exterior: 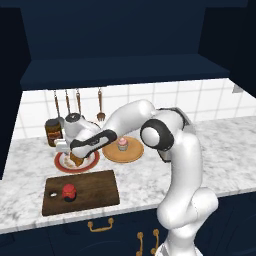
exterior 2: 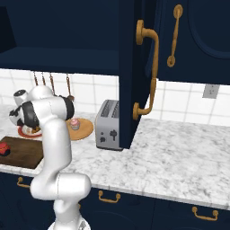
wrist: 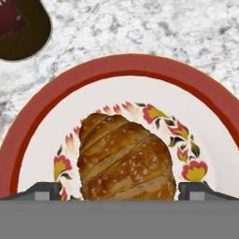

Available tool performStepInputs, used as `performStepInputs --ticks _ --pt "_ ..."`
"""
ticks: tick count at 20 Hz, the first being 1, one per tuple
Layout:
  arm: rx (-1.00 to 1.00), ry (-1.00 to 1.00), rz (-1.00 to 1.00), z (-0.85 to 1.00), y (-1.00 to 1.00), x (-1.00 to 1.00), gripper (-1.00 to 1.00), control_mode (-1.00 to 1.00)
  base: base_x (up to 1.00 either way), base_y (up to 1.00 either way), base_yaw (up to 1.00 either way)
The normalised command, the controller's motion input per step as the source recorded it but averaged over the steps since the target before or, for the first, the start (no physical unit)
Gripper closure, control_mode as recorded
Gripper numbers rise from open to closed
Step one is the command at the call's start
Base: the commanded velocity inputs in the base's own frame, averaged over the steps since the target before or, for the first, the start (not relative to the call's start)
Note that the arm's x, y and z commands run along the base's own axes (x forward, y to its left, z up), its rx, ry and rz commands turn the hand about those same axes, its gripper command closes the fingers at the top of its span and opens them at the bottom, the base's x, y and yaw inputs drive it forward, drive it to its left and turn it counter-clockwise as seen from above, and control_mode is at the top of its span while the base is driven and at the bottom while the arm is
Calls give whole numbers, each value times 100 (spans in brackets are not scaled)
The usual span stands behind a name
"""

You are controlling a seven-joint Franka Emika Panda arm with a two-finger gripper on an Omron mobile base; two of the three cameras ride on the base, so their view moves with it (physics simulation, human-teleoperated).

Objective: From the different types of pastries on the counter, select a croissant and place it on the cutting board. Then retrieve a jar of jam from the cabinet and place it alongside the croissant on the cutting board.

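Note:
The golden-brown croissant lies on a red-rimmed flowered plate on the marbled counter. My gripper is open and low over the plate, one fingertip on each side of the croissant, not closed on it. From the left base view the gripper hangs over that plate. The dark cutting board lies in front of the plate, with the red jar of jam standing on it. The navy cabinet hangs above.
A pink-frosted cupcake sits on an orange plate to the right. A taller brown jar stands behind the red-rimmed plate, under hanging utensils. A toaster and an open cabinet door lie further right.

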Motion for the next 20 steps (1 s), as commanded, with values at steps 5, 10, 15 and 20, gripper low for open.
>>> performStepInputs --ticks 5,10,15,20 --pt "-1 4 0 -14 0 4 -100 -100 0 0 0" --pt "0 6 1 -13 -1 25 -100 -100 0 0 0" --pt "-1 10 2 -44 0 9 100 -100 0 0 0" --pt "-1 6 0 -29 0 0 100 -100 0 0 0"
